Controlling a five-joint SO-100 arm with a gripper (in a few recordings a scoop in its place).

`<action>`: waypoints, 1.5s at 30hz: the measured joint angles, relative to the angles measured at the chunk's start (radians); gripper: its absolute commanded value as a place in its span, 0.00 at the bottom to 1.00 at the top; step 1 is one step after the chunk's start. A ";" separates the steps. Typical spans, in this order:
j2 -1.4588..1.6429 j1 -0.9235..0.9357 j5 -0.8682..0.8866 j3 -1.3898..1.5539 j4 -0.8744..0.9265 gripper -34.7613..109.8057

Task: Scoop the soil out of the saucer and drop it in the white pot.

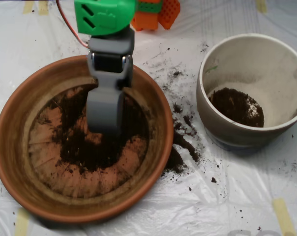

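Note:
The terracotta saucer [11,147] fills the left half of the overhead view. Dark soil [92,147] lies spread thinly over the middle of its ridged base. My grey scoop [105,125] reaches down from the top into the saucer, its tip hovering over the soil near the centre. The scoop's two halves look pressed together. The white pot [207,105] stands at the right, with a small heap of soil [235,106] on its bottom.
Spilled soil [180,142] is scattered on the white plastic sheet [222,196] between saucer and pot. The arm's green housing [104,15] and an orange part [156,14] sit at the top edge. A red wire [67,24] runs beside the arm.

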 measured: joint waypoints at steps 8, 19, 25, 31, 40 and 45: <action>-0.126 0.029 -0.057 0.104 -0.084 0.57; -0.275 0.005 -0.179 0.110 -0.176 0.47; -0.293 -0.015 -0.256 0.123 -0.229 0.40; -0.291 -0.032 -0.285 0.124 -0.247 0.40; -0.268 -0.029 -0.264 0.179 -0.301 0.42; -0.238 -0.032 -0.230 0.236 -0.374 0.41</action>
